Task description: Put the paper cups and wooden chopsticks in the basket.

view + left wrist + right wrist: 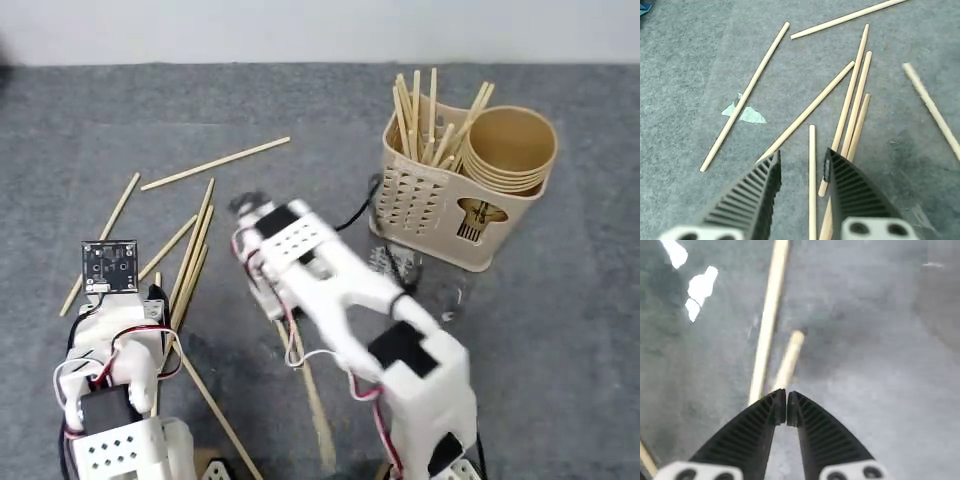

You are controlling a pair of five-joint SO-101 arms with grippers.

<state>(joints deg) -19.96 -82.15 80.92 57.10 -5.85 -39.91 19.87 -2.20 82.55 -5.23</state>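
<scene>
Loose wooden chopsticks (190,250) are found flat toward the table's (560,330) left edge, long axes mostly near-to-far, leaning right. They are round, pale and smooth; the table is grey and felt-like. A perforated beige basket (430,215) is set near the far right corner, with nested paper cups (510,145) and upright sticks inside. The left gripper (801,160) is held raised, ribbed fingers narrowly parted astride one chopstick (812,175). The right gripper (786,400) is pitched down mid-table, tips all but closed, nothing held.

Paper cups (512,148) in basket (420,205); loose chopsticks (190,250) lie left.
</scene>
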